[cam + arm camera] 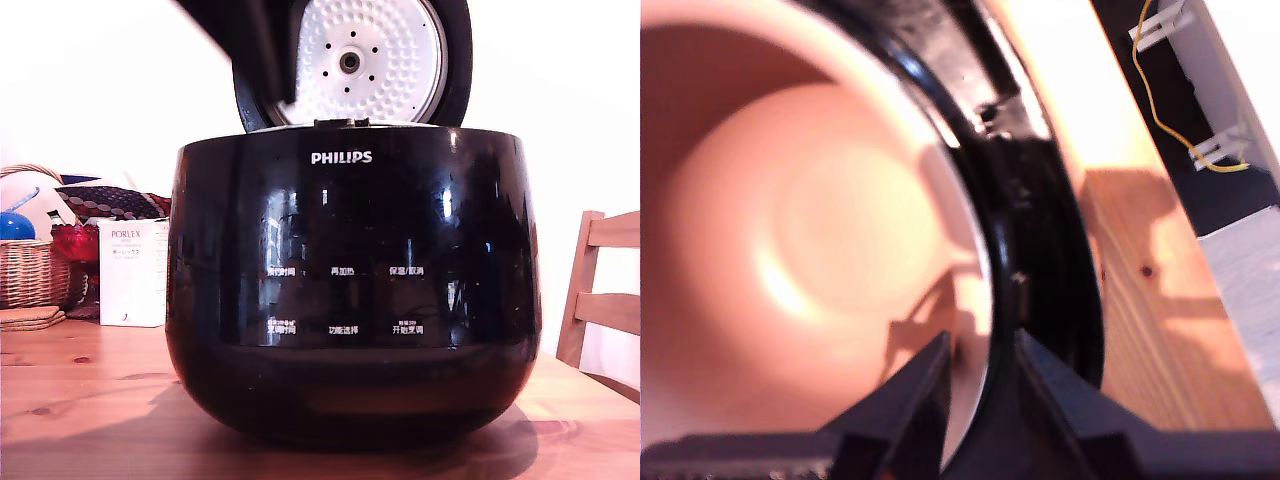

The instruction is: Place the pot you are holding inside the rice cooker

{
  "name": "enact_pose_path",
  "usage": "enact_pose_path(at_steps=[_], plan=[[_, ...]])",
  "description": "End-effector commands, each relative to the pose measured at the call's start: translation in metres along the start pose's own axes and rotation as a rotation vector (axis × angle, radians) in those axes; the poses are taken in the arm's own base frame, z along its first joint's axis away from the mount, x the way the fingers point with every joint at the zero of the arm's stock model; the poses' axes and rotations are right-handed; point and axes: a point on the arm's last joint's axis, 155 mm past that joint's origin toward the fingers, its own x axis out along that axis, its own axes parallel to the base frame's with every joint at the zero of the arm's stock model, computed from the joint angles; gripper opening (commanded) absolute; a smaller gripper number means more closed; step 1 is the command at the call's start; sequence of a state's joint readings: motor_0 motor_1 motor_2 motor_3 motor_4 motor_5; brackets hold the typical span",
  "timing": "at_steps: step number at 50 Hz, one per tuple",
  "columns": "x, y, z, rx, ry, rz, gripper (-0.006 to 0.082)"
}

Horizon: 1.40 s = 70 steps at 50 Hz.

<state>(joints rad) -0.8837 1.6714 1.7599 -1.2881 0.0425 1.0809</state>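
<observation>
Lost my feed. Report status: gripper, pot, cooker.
Gripper open above the pot rim. Pot sits low inside the rice cooker, lid open. Nothing seen in the way.

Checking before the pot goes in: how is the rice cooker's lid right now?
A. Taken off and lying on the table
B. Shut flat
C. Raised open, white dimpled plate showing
C: the lid stands upright behind the rice cooker body, its white dimpled plate facing the exterior camera.

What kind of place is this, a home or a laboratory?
Probably a home dining or kitchen area: a glossy black rice cooker stands on a pine wooden table, with a woven wicker basket and a wooden chair nearby.
</observation>
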Motion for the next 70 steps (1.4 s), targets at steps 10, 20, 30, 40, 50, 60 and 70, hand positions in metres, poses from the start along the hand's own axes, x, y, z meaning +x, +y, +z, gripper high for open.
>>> enact_pose_path(at_steps=[10, 20, 30, 40, 50, 60, 70], plan=[[-0.006, 0.012, -0.015, -0.134, 0.045, 0.026, -0.0021], [-0.010, 0.029, -0.043, -0.336, 0.077, 0.073, -0.0019], [-0.019, 0.041, -0.080, -0.571, 0.095, 0.114, -0.0019], [-0.035, 0.052, -0.127, -0.752, 0.117, 0.171, -0.0019], [-0.046, 0.061, -0.170, -0.902, 0.135, 0.231, -0.0019], [-0.066, 0.085, -0.200, -1.016, 0.092, 0.368, -0.0019], [-0.086, 0.095, -0.225, -1.093, 0.065, 0.459, -0.0020]])
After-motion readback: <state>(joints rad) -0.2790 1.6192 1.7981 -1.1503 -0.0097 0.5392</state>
